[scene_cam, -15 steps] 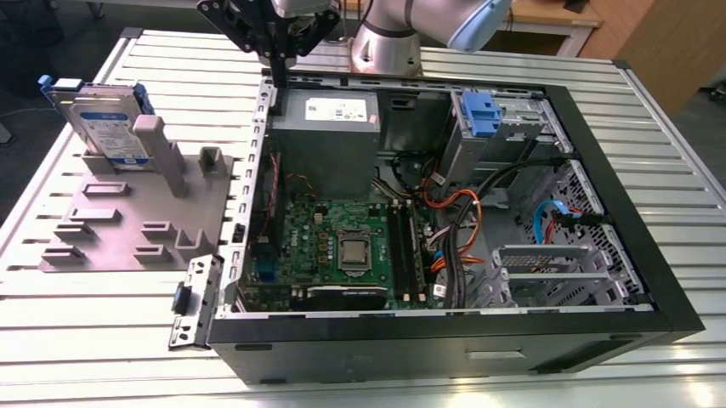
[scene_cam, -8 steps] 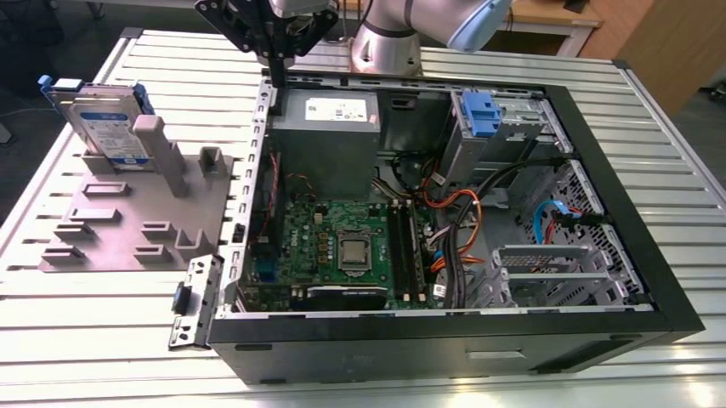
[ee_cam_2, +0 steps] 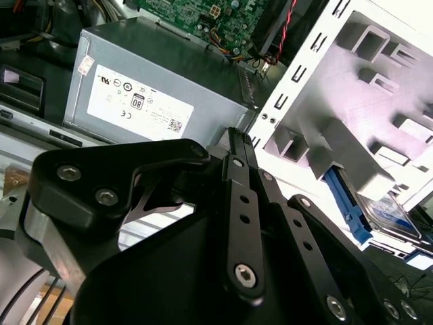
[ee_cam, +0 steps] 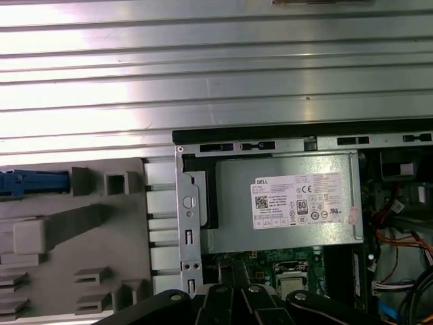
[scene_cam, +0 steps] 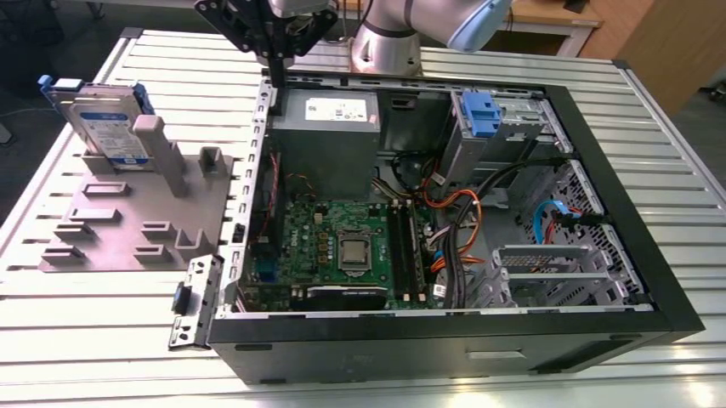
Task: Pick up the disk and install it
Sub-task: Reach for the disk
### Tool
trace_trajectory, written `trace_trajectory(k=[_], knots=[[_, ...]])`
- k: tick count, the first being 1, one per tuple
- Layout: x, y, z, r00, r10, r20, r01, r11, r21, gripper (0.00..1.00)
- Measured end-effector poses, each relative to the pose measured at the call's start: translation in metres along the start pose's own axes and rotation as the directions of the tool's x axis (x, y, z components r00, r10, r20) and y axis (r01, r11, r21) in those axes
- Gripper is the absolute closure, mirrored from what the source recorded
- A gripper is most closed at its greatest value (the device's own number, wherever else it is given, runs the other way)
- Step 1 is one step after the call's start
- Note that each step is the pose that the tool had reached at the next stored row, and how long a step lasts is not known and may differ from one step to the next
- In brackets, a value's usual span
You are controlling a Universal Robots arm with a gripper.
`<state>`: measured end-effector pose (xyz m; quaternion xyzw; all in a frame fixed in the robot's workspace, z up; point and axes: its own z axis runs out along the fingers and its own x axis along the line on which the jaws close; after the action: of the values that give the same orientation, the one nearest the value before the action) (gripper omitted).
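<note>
- Table (scene_cam: 102, 340): slatted metal top that carries everything. The arm's base stands at top centre of the exterior view.
- Case (scene_cam: 375, 353): open black computer case across the centre and right of the exterior view, with board, cables and cages exposed. No disk sits inside it, so by my reading the install is not done.
- Holder (scene_cam: 114, 221): grey block fixture on the table just beside the case's side wall, at centre left of the exterior view. It also shows in both wrist views (ee_cam_2: 352, 115) (ee_cam: 67, 257).
- Power supply (scene_cam: 326, 136): grey box with a white sticker in the case's upper-left corner. Both wrist views look onto it (ee_cam_2: 155, 88) (ee_cam: 284, 203).
- Drive cage (scene_cam: 482, 115): sits at the upper right inside the case and has a blue plastic piece on it.
- Gripper (scene_cam: 275, 53): hangs at top centre of the exterior view, over the case's rim by the power supply. The fingers look drawn together with nothing between them, and both wrist views agree (ee_cam_2: 233, 135) (ee_cam: 232, 281).
- Disk (scene_cam: 104, 119): stands upright on edge in the holder's slot, at the upper left of the exterior view, outside the case.
  - Its blue bracket edge shows past the holder in both wrist views (ee_cam_2: 345, 203) (ee_cam: 34, 183).
  - It is well apart from the fingers, with the holder and the case's side wall between them.
  - Pick-up is not yet made, so both steps are left, as far as the frames show.
</note>
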<state>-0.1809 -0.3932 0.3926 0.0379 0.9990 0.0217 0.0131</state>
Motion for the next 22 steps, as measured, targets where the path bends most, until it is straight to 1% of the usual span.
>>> trace_trajectory(k=[5, 22], knots=[[0.0044, -0.0004, -0.0001, 1.0, 0.0, -0.0001, 0.0, 1.0, 0.0, 0.89], [0.0098, -0.0007, -0.0001, 1.0, 0.0, -0.0001, 0.0, 1.0, 0.0001, 0.89]])
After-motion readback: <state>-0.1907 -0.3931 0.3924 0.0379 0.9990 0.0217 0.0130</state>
